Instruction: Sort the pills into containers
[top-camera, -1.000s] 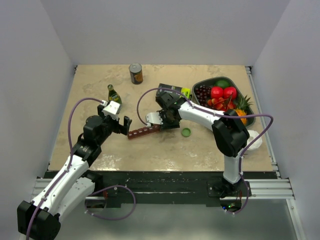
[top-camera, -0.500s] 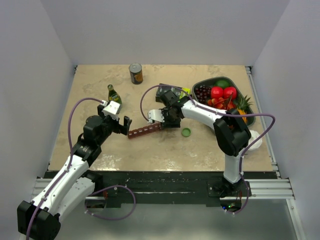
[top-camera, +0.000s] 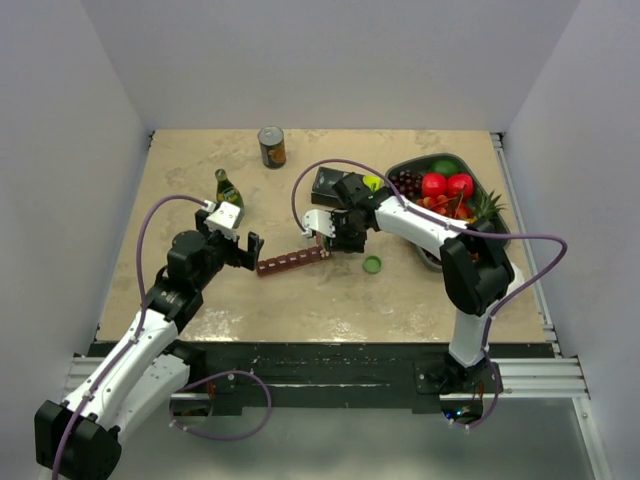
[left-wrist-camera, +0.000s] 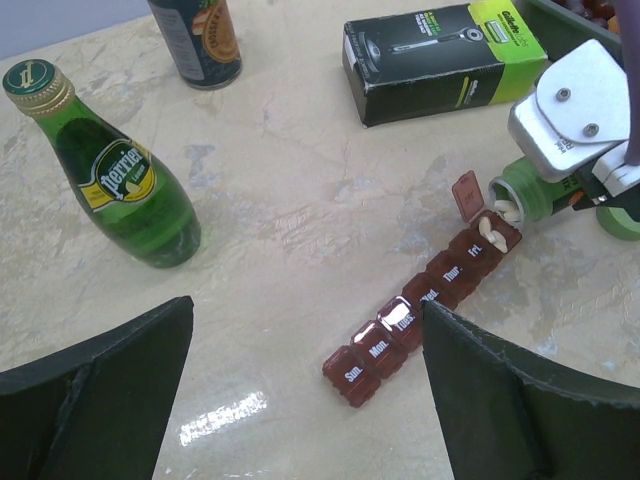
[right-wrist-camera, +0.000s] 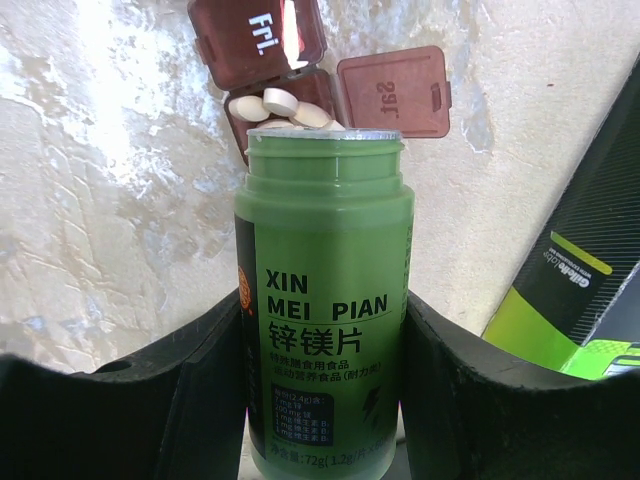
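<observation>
Roughly midway across the beige stone-look counter, a little nearer its near edge than its far one, lies the long maroon plastic pill strip with day-labelled square compartments. Its long axis runs mostly left to right, with the right end angled slightly toward the far edge. The right gripper is at that right end, its jaws closed around a green plastic pill bottle. The bottle is tipped so that its open mouth sits directly over the end compartment, whose lid stands open just beyond the "Fri." one. Several white oblong pills lie in that compartment at the bottle's lip. The left gripper hangs just off the strip's left end, jaws wide apart and holding nothing. The right arm is therefore the nearer to the open compartment. The next move likely takes the bottle's mouth up and away from that one compartment and not along the axis toward the other lids, which appear shut.
</observation>
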